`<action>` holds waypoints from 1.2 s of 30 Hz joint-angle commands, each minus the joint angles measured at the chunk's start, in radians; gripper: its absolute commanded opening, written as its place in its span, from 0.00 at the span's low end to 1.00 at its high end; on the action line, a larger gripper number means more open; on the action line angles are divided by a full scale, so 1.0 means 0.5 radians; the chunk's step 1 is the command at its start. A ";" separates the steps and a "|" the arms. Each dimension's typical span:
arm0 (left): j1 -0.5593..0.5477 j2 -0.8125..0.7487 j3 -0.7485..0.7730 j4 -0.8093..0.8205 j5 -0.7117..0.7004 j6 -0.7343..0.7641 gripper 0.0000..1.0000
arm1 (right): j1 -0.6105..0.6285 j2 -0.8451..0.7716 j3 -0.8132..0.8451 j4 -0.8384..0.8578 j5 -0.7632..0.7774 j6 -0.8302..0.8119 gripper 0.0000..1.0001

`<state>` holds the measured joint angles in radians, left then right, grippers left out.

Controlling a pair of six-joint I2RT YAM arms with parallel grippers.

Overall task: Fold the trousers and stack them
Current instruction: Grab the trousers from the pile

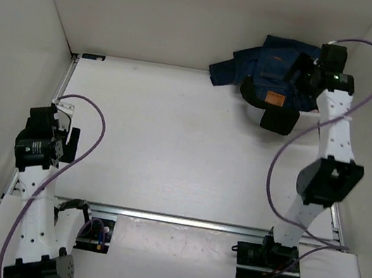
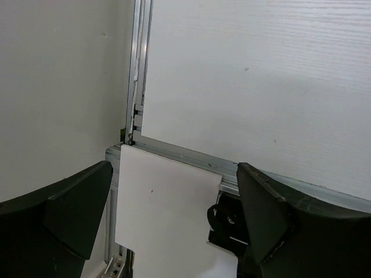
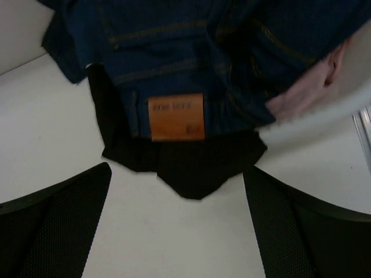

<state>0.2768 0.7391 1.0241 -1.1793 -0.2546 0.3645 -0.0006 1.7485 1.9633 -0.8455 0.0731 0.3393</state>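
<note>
Right claw (image 1: 267, 104) (image 3: 177, 174) is standing wide, gripping nothing, its fingers (image 3: 55, 223) hanging on either side of the waistband end of the trousers (image 1: 270, 64) (image 3: 174, 52); whether they are touching the cloth cannot be told. The trousers, dark navy denim with orange stitching, are lying crumpled in a heap on a white tub at the far right corner of the white surface (image 1: 171, 144), partly resting against the back wall (image 1: 193, 12). A tan leather patch (image 1: 275, 97) (image 3: 177, 117) is facing up, with a darker fold lying just below it in the right wrist view and a separate pale pink cloth (image 3: 301, 92) showing to its right. Left claw (image 1: 52, 120) (image 2: 174, 168) is also standing wide and holding nothing, hanging at the near left edge over an aluminium rail (image 2: 174, 153), well apart from the trousers.
</note>
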 commanded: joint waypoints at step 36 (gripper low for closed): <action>0.066 0.053 0.185 0.242 0.098 0.124 1.00 | 1.261 -0.794 0.387 1.131 0.028 -0.200 0.00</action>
<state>0.3050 0.7788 1.0767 -1.0718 -0.2646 0.4229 0.5400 1.3945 2.1643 -0.4854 0.2028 0.2268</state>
